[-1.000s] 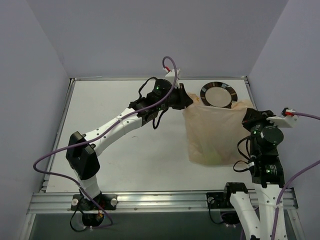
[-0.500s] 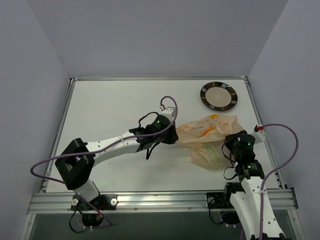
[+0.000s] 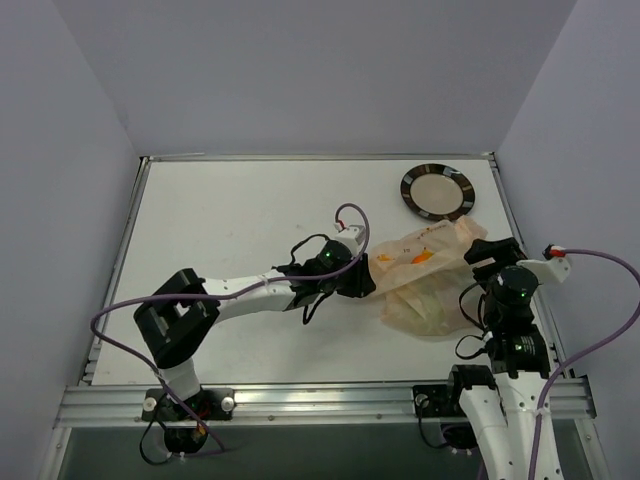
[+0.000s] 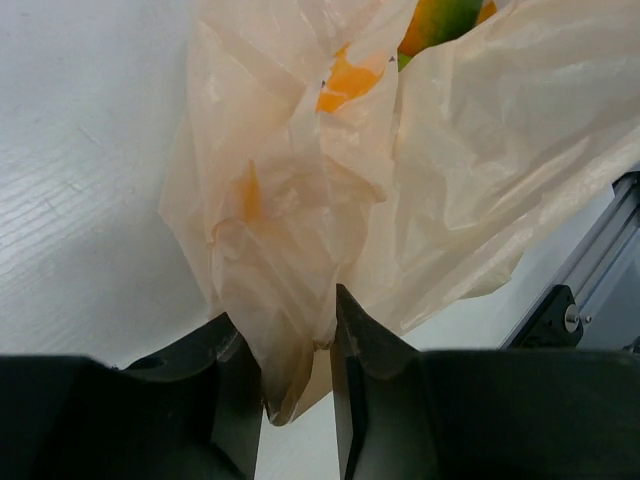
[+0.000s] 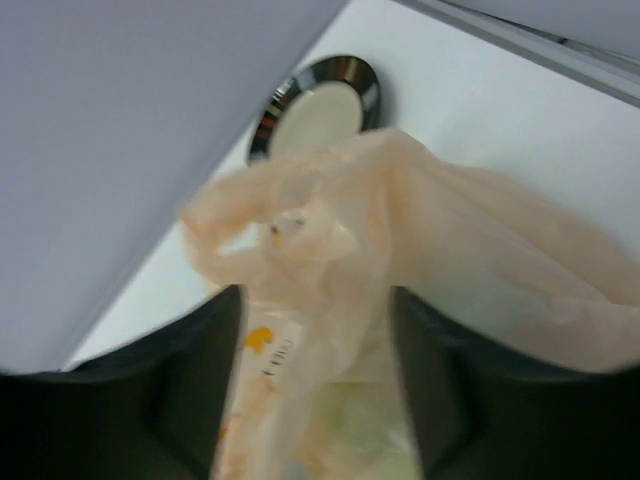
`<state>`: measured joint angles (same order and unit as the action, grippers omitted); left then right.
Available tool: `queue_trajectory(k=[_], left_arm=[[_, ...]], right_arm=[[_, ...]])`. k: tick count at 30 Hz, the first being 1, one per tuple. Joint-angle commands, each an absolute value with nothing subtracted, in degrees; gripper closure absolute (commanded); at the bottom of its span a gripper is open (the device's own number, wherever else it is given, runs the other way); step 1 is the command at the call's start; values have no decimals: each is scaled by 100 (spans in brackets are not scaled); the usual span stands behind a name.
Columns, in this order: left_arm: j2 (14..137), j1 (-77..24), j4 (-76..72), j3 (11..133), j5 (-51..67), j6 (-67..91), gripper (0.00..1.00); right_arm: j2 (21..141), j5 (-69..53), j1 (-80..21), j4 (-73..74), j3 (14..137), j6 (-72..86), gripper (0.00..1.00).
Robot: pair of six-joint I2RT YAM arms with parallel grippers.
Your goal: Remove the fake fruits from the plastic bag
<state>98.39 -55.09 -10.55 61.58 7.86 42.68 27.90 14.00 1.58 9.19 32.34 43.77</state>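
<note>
The plastic bag [image 3: 430,290], fake fruits [image 4: 440,18] inside, is lying on the counter's [image 3: 230,220] right side, its edges sitting loosely between the slightly parted left end effector [image 4: 287,325] and the wider-parted right end effector [image 5: 318,305].

The plastic bag [image 4: 430,170] veiled most fake fruits [image 4: 440,22], one cut off at the top edge; the right wrist view was blurred.
</note>
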Motion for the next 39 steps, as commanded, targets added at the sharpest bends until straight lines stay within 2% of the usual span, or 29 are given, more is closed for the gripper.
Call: queue_trajectory(k=[1, 4, 7, 8, 11, 12, 13, 15, 16, 18, 20, 23, 26, 27, 28, 30, 31, 33, 39], left_arm=[[9914, -5572, -1591, 6381, 1195, 4430, 72], [9993, -5616, -1705, 6398, 1283, 4456, 71], [10002, -5651, -1749, 6416, 1327, 4456, 71], [10011, -5660, -1758, 6416, 1327, 4447, 71], [10046, -5678, -1758, 6442, 1318, 4447, 70], [10028, -5678, -1758, 6434, 1301, 4465, 71], [10020, -5678, -1758, 6425, 1292, 4465, 70], [9941, -5678, -1758, 6399, 1275, 4456, 70], [9914, -5678, -1758, 6381, 1274, 4456, 70], [9870, -5660, -1775, 6372, 1309, 4509, 70], [9870, -5660, -1810, 6389, 1397, 4552, 65], [9914, -5651, -1854, 6416, 1485, 4605, 56], [9940, -5634, -1881, 6407, 1590, 4632, 48], [9932, -5625, -1890, 6399, 1600, 4641, 46], [9932, -5590, -1890, 6398, 1608, 4641, 43], [9932, -5564, -1942, 6390, 1679, 4649, 26], [9958, -5537, -1951, 6407, 1722, 4649, 18], [10115, -5511, -1855, 6677, 1950, 4553, 4], [10721, -5432, -1556, 7461, 2083, 4473, 6]], right_arm=[[2681, 1442, 202, 1036, 3691, 4175, 31], [2558, 1459, 193, 1081, 4006, 3938, 22], [2680, 1337, 193, 1090, 4419, 3525, 22], [2933, 1145, 193, 1055, 4517, 3411, 25], [3722, 73, 158, 880, 4632, 3138, 42], [3927, -226, 115, 844, 4614, 3085, 51], [4285, -350, -155, 844, 4579, 3015, 69], [4490, -55, -639, 809, 4509, 3015, 79], [4630, 591, -1277, 782, 4474, 3015, 86], [4824, 1184, -1887, 782, 4430, 2997, 87], [5192, 1946, -2484, 817, 4377, 3058, 85], [5702, 2931, -2497, 809, 4096, 3469, 78], [6037, 3418, -2356, 730, 3920, 3778, 69], [6055, 3549, -2303, 634, 3868, 3823, 50], [6047, 3586, -2233, 607, 3806, 3841, 41], [5968, 3708, -2084, 606, 3762, 3919, 28], [5837, 3770, -2057, 615, 3692, 3920, 24], [5661, 3823, -1917, 624, 3578, 3990, 23], [5212, 3315, -1223, 861, 3112, 4289, 21]])
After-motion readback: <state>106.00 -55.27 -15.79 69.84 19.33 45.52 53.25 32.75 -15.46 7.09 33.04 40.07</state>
